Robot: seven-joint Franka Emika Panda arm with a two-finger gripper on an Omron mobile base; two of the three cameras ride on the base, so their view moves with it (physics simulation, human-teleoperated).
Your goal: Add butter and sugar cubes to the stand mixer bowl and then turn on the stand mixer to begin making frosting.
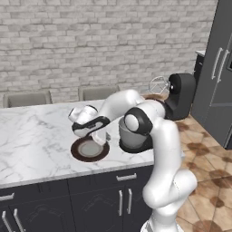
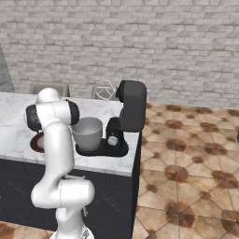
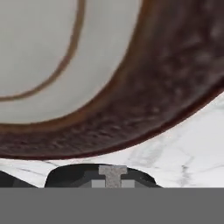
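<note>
- Tabletop [image 1: 36,136]: white marble with grey veining, over dark cabinet fronts with metal handles; a pale brick wall stands behind it.
- Plate [image 1: 89,150]: flat, round, dark brown rim, pale grey centre; lies on the tabletop near the front edge, just beside the stand mixer bowl, at its 9 o'clock in the left base view. The hand view shows its rim and centre very close, with marble beyond the rim.
- Stand mixer bowl [image 2: 87,132]: round, deep, grey metal, upright on the mixer's flat base; partly behind the arm's elbow in the left base view.
- Stand mixer [image 2: 130,112]: black, at the tabletop's right end; head tilted up, with the wire whisk [image 2: 105,90] raised well above the bowl, at about 12 o'clock of it in the right base view.
- End effector [image 1: 99,137]: lowered onto the plate at its 2 o'clock edge in the left base view; fingers closed; whether anything sits between them cannot be told.
- Butter and sugar cubes: cannot be made out on the plate or in the bowl.
- 2 chair backs [image 1: 27,99]: grey, behind the tabletop's far edge.
- Floor [image 2: 196,158]: brown patterned tile, at 3 o'clock of the tabletop.
</note>
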